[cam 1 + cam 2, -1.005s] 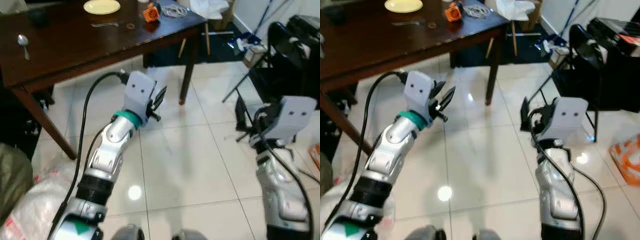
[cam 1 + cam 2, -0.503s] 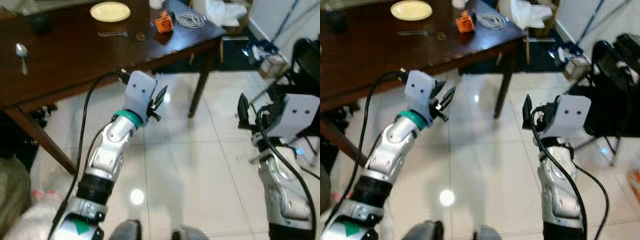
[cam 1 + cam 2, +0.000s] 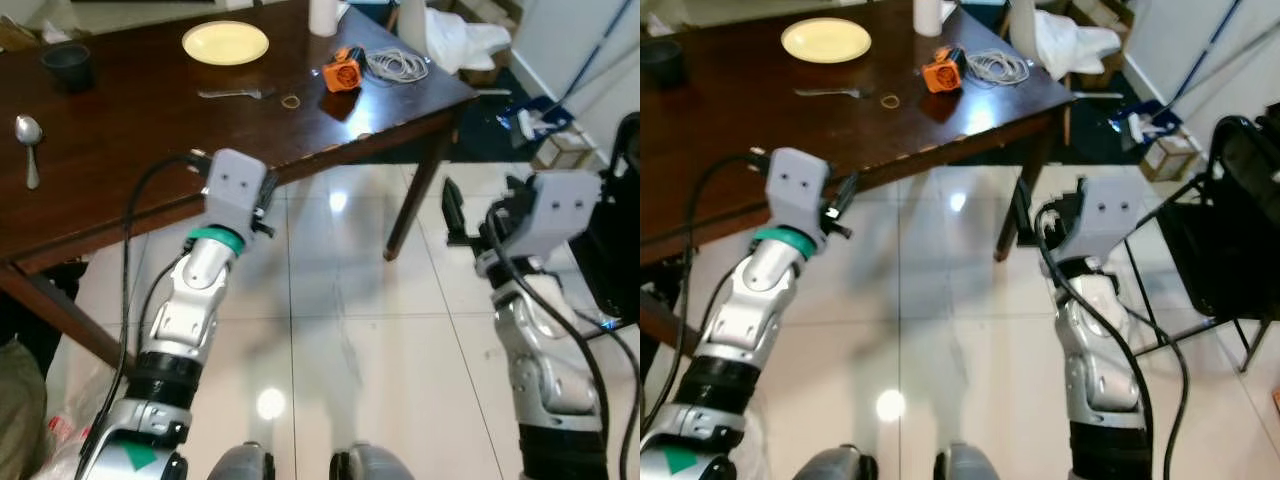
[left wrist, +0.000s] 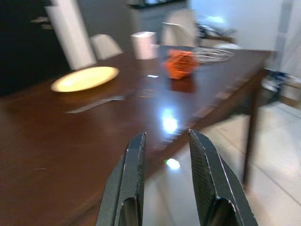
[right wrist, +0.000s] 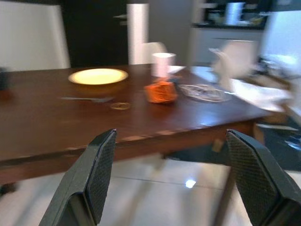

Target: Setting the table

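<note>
- The dark wooden table [image 3: 120,150] lies ahead of both arms; on it, the yellow plate [image 3: 226,42] sits at the far side, with the fork [image 3: 230,93] just in front of it, nearer the robot, its long axis running roughly along the table's near edge
- The spoon [image 3: 27,135] lies well apart at the robot's left end, its handle pointing toward the near edge
- The left gripper [image 4: 164,181] hovers just at the table's near edge, its fingers parted by a narrow gap and holding nothing; it looks the nearer arm to fork and spoon
- The right gripper [image 5: 171,176] is spread wide and empty, over the floor beyond the table corner, well short of the tabletop
- A dark cup [image 3: 68,62] stands at the far left; an orange object [image 3: 343,73], a coil of cable [image 3: 398,66] and a small ring [image 3: 291,101] lie toward the right end
- Both wrist views are blurred; the fork's tine end is hard to make out, and the white cylinder [image 3: 928,16] is cut off at the top
</note>
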Tool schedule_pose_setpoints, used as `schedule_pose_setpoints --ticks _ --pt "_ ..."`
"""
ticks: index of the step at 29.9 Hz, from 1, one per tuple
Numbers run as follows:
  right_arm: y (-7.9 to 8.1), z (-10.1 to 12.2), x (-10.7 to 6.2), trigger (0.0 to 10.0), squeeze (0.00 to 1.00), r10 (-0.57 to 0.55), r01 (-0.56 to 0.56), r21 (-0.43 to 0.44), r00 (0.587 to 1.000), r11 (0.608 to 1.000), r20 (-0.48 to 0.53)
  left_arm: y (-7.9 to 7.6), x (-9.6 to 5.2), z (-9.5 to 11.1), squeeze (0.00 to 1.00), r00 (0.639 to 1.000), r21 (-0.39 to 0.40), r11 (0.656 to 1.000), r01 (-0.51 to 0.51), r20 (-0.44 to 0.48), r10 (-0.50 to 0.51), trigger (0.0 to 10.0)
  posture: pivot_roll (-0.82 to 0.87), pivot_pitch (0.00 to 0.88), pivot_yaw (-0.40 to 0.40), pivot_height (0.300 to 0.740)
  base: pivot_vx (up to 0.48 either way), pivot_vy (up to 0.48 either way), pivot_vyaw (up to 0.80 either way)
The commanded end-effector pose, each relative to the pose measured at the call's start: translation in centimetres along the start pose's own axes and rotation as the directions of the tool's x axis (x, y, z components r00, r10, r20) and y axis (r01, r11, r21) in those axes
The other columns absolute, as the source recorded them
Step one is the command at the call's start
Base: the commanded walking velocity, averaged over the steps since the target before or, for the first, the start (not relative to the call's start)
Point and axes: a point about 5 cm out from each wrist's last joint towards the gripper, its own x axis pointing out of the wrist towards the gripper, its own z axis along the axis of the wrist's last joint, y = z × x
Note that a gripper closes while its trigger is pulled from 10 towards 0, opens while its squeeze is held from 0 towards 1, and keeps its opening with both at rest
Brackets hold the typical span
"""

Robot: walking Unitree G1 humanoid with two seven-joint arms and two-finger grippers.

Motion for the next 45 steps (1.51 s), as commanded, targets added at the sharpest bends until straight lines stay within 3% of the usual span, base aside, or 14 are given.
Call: schedule_pose_setpoints --ticks 1,6,15,29,39,45 --pt "0.7 -0.1 0.1 10.0 0.0 0.039 -0.039 0.024 0.999 0.999 -0.005 0.3 -0.4 -0.4 0.0 1.0 0.017 1.0 -0.023 -0.015 0.023 10.0 0.03 0.007 0.006 0.74 0.48 0.0 0.0" --pt "0.5 -0.1 0.0 10.0 0.0 0.027 -0.027 0.024 1.0 0.999 -0.006 0.2 -0.4 -0.4 0.0 0.999 0.026 0.999 -0.034 -0.012 0.034 10.0 0.03 0.009 0.012 0.74 0.48 0.0 0.0" --pt "-1.7 -0.2 -1.6 10.0 0.0 -0.059 0.059 -0.012 0.998 0.998 -0.018 -0.7 0.6 0.0 0.0 1.0 0.039 0.999 -0.023 0.007 0.023 10.0 -0.01 0.009 0.041 0.74 0.48 0.0 0.0" --pt "-2.1 -0.3 -1.9 10.0 0.0 -0.06 0.059 -0.014 0.998 0.998 -0.029 -1.3 0.7 0.1 0.0 1.0 0.036 0.999 -0.006 0.012 0.005 10.0 -0.01 0.009 0.04 0.74 0.48 0.0 0.0" --pt "-2.0 -0.3 -1.9 10.0 0.0 -0.056 0.056 -0.014 0.998 0.998 -0.033 -1.7 0.5 -0.3 0.0 0.998 0.032 0.997 0.065 -0.013 -0.064 10.0 -0.01 0.011 0.039 0.74 0.464 0.0 0.0" --pt "-2.1 -0.3 -2.0 10.0 0.0 -0.062 0.062 -0.016 0.998 0.998 -0.032 -2.3 0.3 -0.6 0.0 0.981 0.014 0.981 0.193 -0.03 -0.192 10.0 -0.01 0.013 0.044 0.74 0.072 0.0 0.0"
